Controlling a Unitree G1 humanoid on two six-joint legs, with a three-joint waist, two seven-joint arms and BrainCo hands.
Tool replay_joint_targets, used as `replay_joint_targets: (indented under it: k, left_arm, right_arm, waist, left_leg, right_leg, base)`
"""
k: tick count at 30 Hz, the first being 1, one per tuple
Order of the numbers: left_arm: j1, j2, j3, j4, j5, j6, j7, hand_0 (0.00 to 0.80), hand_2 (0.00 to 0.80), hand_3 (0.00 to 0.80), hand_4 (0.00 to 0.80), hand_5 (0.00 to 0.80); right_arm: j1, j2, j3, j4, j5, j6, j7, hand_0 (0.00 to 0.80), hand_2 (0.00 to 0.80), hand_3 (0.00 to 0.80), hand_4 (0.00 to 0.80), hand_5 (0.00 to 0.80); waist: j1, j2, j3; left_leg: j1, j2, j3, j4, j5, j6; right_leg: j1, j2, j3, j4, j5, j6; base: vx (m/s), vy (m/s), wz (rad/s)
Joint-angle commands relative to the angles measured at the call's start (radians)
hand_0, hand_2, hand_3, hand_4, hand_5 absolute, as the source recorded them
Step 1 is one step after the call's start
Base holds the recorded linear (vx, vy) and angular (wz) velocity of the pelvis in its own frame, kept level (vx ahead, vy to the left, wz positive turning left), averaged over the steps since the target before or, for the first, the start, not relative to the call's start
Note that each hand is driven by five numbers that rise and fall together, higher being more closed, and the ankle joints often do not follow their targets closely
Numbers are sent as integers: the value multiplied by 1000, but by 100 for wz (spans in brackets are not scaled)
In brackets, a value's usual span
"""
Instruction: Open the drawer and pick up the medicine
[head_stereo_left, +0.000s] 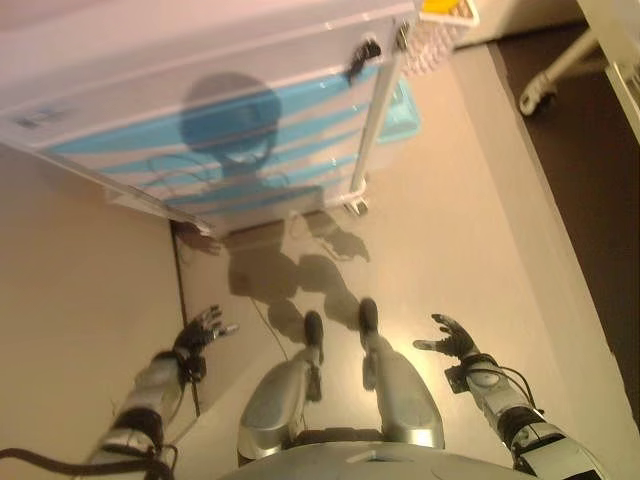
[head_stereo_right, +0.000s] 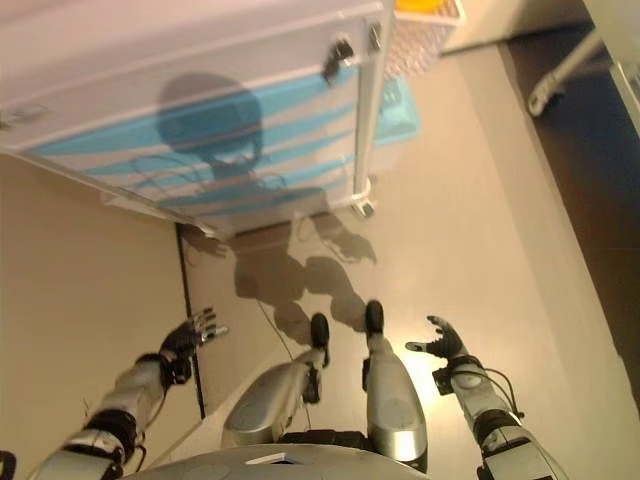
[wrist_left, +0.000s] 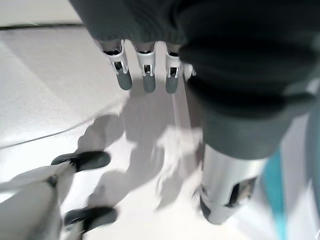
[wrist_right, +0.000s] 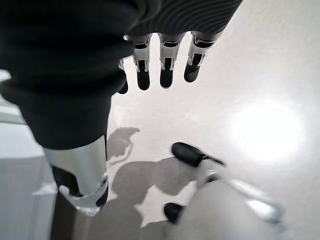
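Observation:
A wheeled drawer unit (head_stereo_left: 200, 60) with a white top and blue-striped translucent drawer fronts (head_stereo_left: 230, 140) stands ahead of me on the floor. Its drawers look shut. A small black part (head_stereo_left: 362, 50) sits near its top right corner. No medicine shows in any view. My left hand (head_stereo_left: 200, 330) hangs low at the left, open and empty, well short of the unit. Its straight fingers (wrist_left: 145, 75) show in the left wrist view. My right hand (head_stereo_left: 450, 340) is low at the right, open and empty, with straight fingers (wrist_right: 167, 70) in the right wrist view.
A white mesh basket (head_stereo_left: 440, 25) with something yellow in it stands past the unit's right corner. A teal tray (head_stereo_left: 405, 110) lies beside the unit. A white wheeled leg (head_stereo_left: 550, 80) stands on dark flooring (head_stereo_left: 600, 200) at the right. A dark floor seam (head_stereo_left: 185, 320) runs by my left hand.

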Motion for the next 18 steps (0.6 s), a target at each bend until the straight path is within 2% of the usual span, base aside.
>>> replay_joint_targets:
  k: [1,4,7,9,13,18]
  left_arm:
    - [10,-25,-6,72,11,-85,17,0,0,0,0,0]
    - [34,-79,-32,134,52,-93,-35,0,0,0,0,0]
    - [42,-112,-84,195,142,-125,-48,0,0,0,0,0]
    - [41,-132,-93,227,112,-111,-64,0,0,0,0,0]
    - [35,-154,-56,274,99,-74,-63,0,0,0,0,0]
    - [15,-157,-65,298,152,-69,-74,0,0,0,0,0]
  right_arm:
    - [63,24,-30,35,124,7,72,0,0,0,0,0]
    - [66,51,-45,79,123,23,106,0,0,0,0,0]
    - [66,71,-32,92,111,37,110,0,0,0,0,0]
    - [64,82,-29,101,101,49,113,0,0,0,0,0]
    - [76,115,-20,118,51,48,96,0,0,0,0,0]
    - [85,133,-2,123,9,55,67,0,0,0,0,0]
  waist:
    - [36,-30,-128]
    - [62,-46,-184]
    - [70,-65,-226]
    - [72,-74,-247]
    - [69,-93,-283]
    - [53,-95,-310]
  left_leg:
    - [-54,3,-58,19,-37,-64]
    - [-28,2,-82,15,-41,-69]
    - [-13,0,-83,28,-55,-68]
    - [-1,-3,-83,43,-73,-65]
    - [22,-10,-78,67,-105,-58]
    - [58,-3,-67,32,-106,-50]
  right_leg:
    - [-4,50,-28,116,-118,-8]
    - [41,47,-63,88,-122,-12]
    - [70,46,-75,71,-122,-12]
    - [87,47,-75,65,-127,-12]
    - [112,47,-63,68,-136,-10]
    - [128,58,-44,60,-138,-6]
  base:
    - [17,-89,46]
    - [12,-73,42]
    - [2,-52,33]
    - [12,-23,8]
    - [40,-14,3]
    - [25,-3,-6]
